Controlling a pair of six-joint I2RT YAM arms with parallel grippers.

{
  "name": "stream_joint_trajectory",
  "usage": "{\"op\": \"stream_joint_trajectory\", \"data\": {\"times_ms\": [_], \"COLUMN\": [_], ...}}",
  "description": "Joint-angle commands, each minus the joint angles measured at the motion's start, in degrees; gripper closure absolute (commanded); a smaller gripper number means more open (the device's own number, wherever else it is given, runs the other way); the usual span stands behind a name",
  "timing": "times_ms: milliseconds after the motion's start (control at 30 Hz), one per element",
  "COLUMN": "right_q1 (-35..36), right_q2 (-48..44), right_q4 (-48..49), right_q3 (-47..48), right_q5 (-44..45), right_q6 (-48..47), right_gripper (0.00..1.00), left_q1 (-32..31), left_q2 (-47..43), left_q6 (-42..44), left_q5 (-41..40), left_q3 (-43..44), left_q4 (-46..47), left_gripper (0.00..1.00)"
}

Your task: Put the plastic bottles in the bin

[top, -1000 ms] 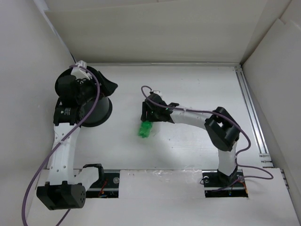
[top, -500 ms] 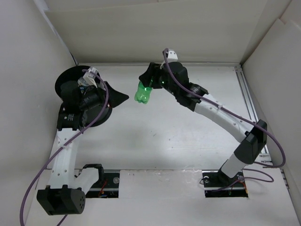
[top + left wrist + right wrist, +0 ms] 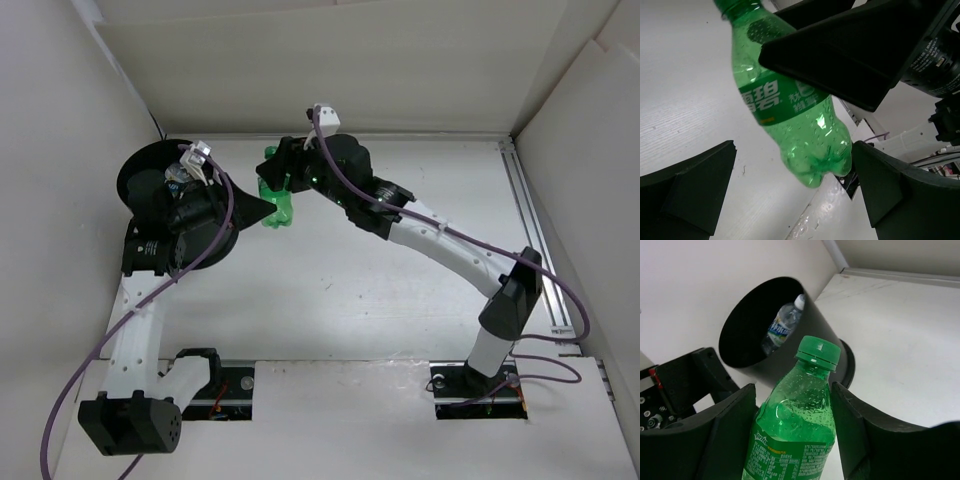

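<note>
My right gripper [image 3: 280, 180] is shut on the green bottle [image 3: 279, 210] and holds it in the air, just right of the bin [image 3: 215, 245]. In the right wrist view the fingers grip the bottle [image 3: 795, 430] at its shoulder, with the green cap upward and the bin's black wall [image 3: 805, 340] right behind it. A clear bottle with a blue-white label [image 3: 782, 325] lies inside the bin. My left gripper [image 3: 240, 205] is open over the bin's right side. In the left wrist view the bottle's base [image 3: 812, 150] hangs between its spread fingers [image 3: 700, 185]. The other bottles are out of view.
White enclosure walls stand close behind and to the left of the bin. An aluminium rail [image 3: 530, 220] runs along the table's right side. Purple cables trail from both arms. The left arm's wrist covers much of the bin's mouth in the top view.
My right arm lifted the green bottle off the middle of the table and carried it up and left to beside the bin. The left gripper shifted slightly right.
</note>
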Motion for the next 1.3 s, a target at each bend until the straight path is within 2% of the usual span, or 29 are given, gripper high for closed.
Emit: {"op": "stream_joint_trajectory", "data": {"times_ms": [0, 233, 267, 300, 400, 467, 500, 533, 567, 600, 667, 700, 767, 800, 900, 1033, 1100, 1167, 1200, 1267], "right_q1": [2.0, 3.7, 3.7, 4.2, 4.2, 4.2, 4.2, 4.2, 4.2, 4.2, 2.7, 1.7, -2.7, -4.2, -8.9, -11.7, -13.3, -13.9, -13.9, -14.4], "right_q2": [0.6, 1.1, 1.1, 1.1, 1.6, 1.6, 1.6, 1.6, 1.6, 1.6, 0.0, -0.9, -4.1, -5.3, -10.4, -16.0, -17.9, -20.3, -21.1, -22.9], "right_q4": [5.7, 11.1, 12.6, 13.1, 15.0, 15.6, 15.6, 15.6, 15.6, 15.6, 15.6, 15.6, 15.0, 15.0, 15.0, 14.4, 13.3, 11.5, 9.2, 5.1], "right_q3": [3.6, 4.1, 4.1, 4.1, 3.6, 3.6, 3.6, 3.6, 3.6, 3.6, 0.8, -0.8, -6.5, -8.7, -16.5, -23.9, -26.7, -27.2, -27.9, -27.1], "right_q5": [-2.4, -3.8, -3.8, -3.8, -4.3, -4.3, -4.3, -4.3, -4.3, -4.3, -3.0, -2.0, -2.0, -2.5, -2.5, -3.9, -3.9, -3.3, -2.6, -0.8], "right_q6": [0.7, 1.3, 1.3, 1.3, 1.3, 1.3, 0.8, 0.0, 0.0, -1.4, -2.0, -2.7, -2.7, -2.7, -2.1, -3.8, -5.5, -6.3, -7.3, -8.2], "right_gripper": [1.00, 1.00, 1.00, 1.00, 0.99, 0.81, 0.63, 0.40, 0.21, 0.15, 0.00, 0.00, 0.00, 0.00, 0.00, 0.00, 0.00, 0.00, 0.00, 0.00], "left_q1": [0.0, 0.0, 0.0, 0.0, 0.0, 0.0, 0.0, 0.0, 0.0, 0.0, 0.0, 0.0, 0.6, 2.7, 6.6, 11.7, 12.7, 13.4, 14.0, 14.0], "left_q2": [-0.1, 0.4, 0.4, 1.0, 1.0, 1.5, 1.5, 2.1, 2.1, 2.8, 3.5, 4.5, 6.7, 7.7, 11.0, 14.8, 16.3, 19.0, 19.6, 20.7], "left_q6": [-1.0, -2.3, -2.3, -2.3, -4.5, -5.1, -5.1, -5.1, -5.1, -4.4, -3.4, -2.7, -2.1, -1.6, -2.3, -3.0, -3.0, -3.6, -3.6, -3.6], "left_q5": [3.1, 3.7, 3.7, 3.7, 4.4, 3.6, 2.5, 1.0, -2.8, -5.1, -12.2, -20.3, -27.1, -30.3, -34.7, -46.5, -49.8, -52.1, -53.1, -55.9], "left_q3": [0.1, 0.1, 0.1, -0.4, -0.9, -0.4, 0.3, 2.0, 3.2, 4.4, 9.2, 11.0, 16.1, 17.7, 22.0, 24.9, 24.9, 25.4, 25.4, 24.2], "left_q4": [4.3, 5.4, 5.4, 5.9, 9.0, 9.5, 9.5, 9.0, 7.8, 7.1, 2.9, 1.3, -2.4, -3.4, -5.1, -6.5, -7.0, -7.5, -8.0, -8.7], "left_gripper": [0.00, 0.00, 0.04, 0.09, 0.48, 0.70, 0.80, 0.83, 0.86, 0.88, 0.88, 0.88, 0.88, 0.88, 0.89, 0.89, 0.85, 0.74, 0.54, 0.30]}}
